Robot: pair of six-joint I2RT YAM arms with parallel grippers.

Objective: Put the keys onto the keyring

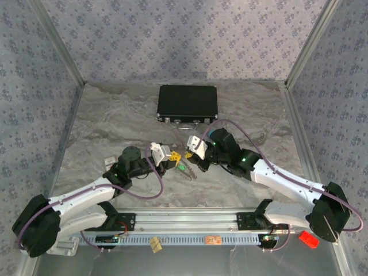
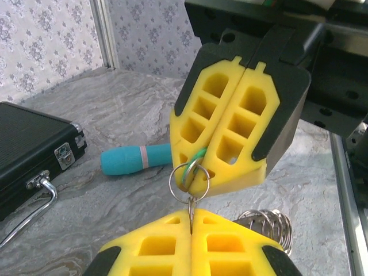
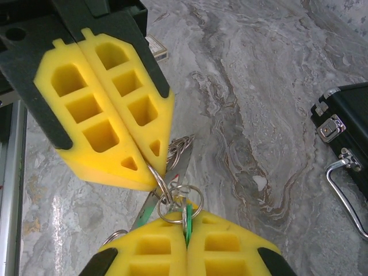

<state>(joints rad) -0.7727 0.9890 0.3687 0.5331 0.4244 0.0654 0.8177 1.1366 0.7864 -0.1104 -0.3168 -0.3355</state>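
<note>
Keyring (image 2: 172, 183) sits in mid-air between the tips: the left gripper (image 2: 191, 221) is clamped on its thin metal edge, the right gripper (image 3: 185, 233) pinched shut on the green key (image 3: 186, 216) touching the loop. I'd hold the left steady and twist the key gently round the split, never pulling.

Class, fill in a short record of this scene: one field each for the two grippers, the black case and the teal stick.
Left gripper: shut, pinching the keyring
Right gripper: shut on a green key
Gripper tips: nose to nose above the table
Black case: closed, at the far side
Teal stick: lying flat on the table
</note>
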